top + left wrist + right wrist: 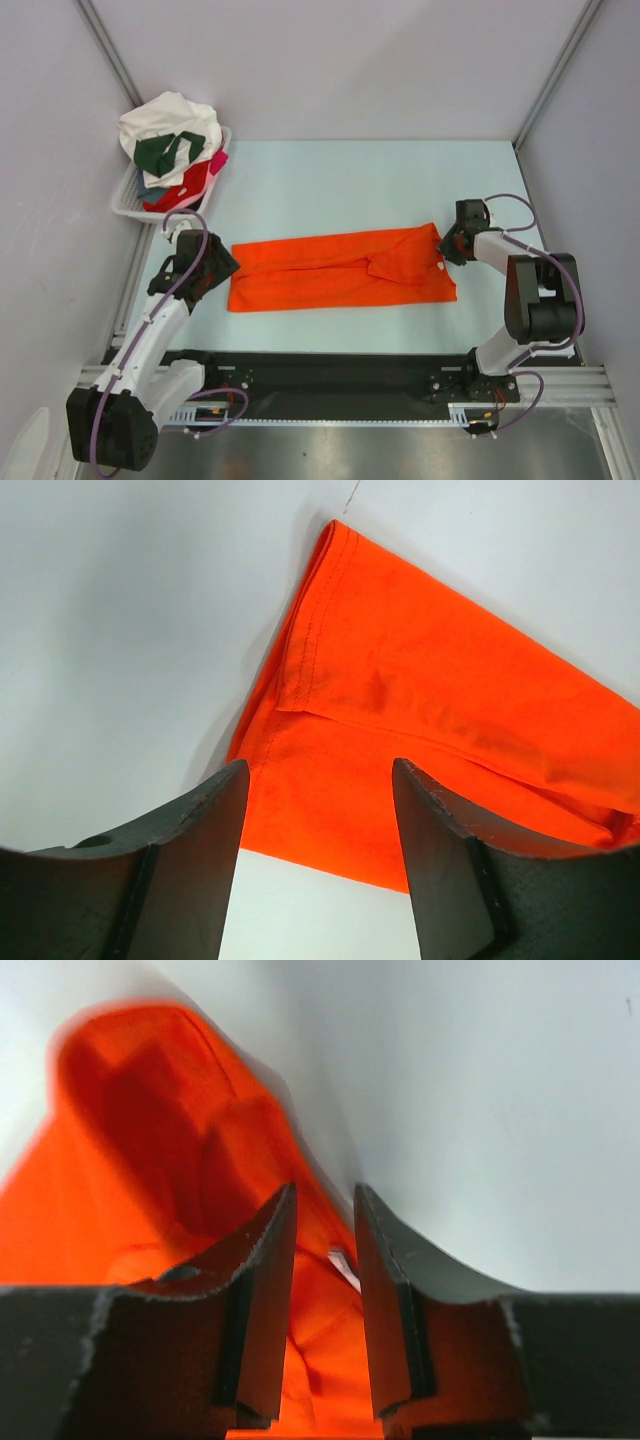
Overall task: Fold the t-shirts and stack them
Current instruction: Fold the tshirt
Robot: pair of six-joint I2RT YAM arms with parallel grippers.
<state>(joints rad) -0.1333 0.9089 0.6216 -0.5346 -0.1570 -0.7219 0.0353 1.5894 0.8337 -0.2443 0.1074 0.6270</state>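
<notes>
The orange t-shirt lies folded into a long band across the middle of the table. My left gripper is open at the shirt's left end; in the left wrist view its fingers straddle the shirt's near left edge with nothing between them. My right gripper is at the shirt's far right corner. In the right wrist view its jaws stand narrowly apart with bunched orange fabric and a white label between them.
A white slatted basket stands at the back left, heaped with white, dark green, red and pink shirts. Grey walls close in the left, back and right sides. A black rail runs along the near edge.
</notes>
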